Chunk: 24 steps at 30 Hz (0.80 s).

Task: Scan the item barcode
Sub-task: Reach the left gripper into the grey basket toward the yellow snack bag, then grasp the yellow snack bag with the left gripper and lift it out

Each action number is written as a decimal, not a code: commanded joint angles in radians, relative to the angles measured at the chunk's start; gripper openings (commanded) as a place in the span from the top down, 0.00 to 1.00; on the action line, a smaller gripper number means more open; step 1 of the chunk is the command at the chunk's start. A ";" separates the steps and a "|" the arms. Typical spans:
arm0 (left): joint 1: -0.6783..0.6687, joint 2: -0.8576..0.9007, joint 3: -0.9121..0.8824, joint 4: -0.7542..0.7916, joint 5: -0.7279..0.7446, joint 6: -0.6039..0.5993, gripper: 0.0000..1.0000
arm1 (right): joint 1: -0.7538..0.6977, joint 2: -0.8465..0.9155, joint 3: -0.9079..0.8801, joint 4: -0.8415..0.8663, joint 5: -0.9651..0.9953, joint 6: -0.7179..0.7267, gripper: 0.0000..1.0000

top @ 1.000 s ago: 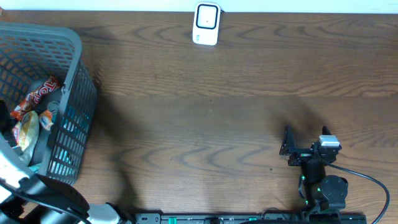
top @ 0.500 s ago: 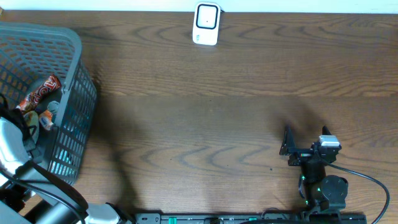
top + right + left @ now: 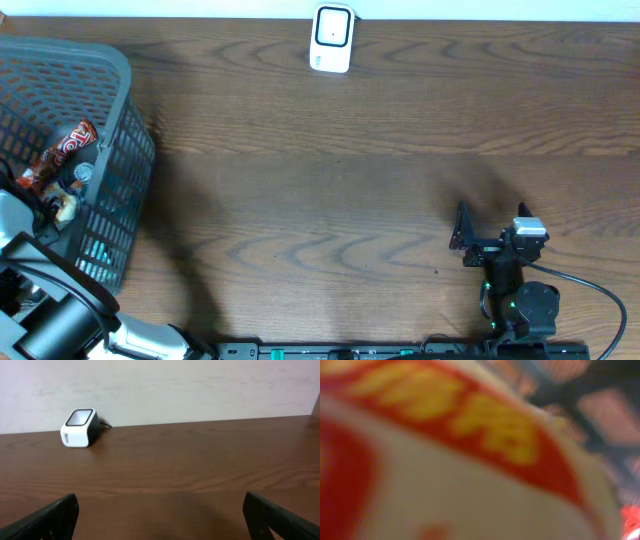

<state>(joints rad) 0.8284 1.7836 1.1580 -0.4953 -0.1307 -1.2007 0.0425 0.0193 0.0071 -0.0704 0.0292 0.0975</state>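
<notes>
Down in the basket [image 3: 125, 120], left arm [image 3: 45, 315] among snacks [image 3: 68, 148]
Left gripper is partly visible from overhead and closed; a blurred red-and-yellow packet [image 3: 470, 460] fills its camera, but I cannot tell if it is gripped. Basket wall stands between it and the scanner [image 3: 331, 38], far across the table [image 3: 350, 180]. Right gripper [image 3: 161, 507] gapes wide, holding nothing. Since a second ago the left arm has shifted and now covers the pale round bag.

Open table [image 3: 330, 200] between basket [image 3: 135, 150] and scanner [image 3: 331, 38]; snack packs [image 3: 62, 152] crowd basket
</notes>
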 commanded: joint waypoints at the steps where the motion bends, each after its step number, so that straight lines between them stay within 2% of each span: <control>1: 0.008 0.003 -0.013 -0.011 0.155 0.170 0.93 | -0.003 -0.001 -0.002 -0.003 -0.002 -0.009 0.01; 5: 0.008 -0.142 -0.003 -0.010 0.251 0.222 0.93 | -0.003 -0.001 -0.002 -0.003 -0.002 -0.009 0.01; 17: 0.008 -0.695 -0.002 0.057 0.285 0.224 0.93 | -0.003 -0.001 -0.002 -0.003 -0.002 -0.009 0.01; 20: 0.008 -0.776 -0.002 0.097 0.401 0.225 0.92 | -0.003 -0.001 -0.002 -0.003 -0.002 -0.009 0.01; 24: 0.006 -0.806 -0.002 0.178 0.660 0.224 0.92 | -0.003 -0.001 -0.002 -0.003 -0.002 -0.009 0.01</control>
<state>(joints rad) 0.8360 0.9825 1.1416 -0.3595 0.2890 -0.9932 0.0425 0.0193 0.0071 -0.0700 0.0292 0.0975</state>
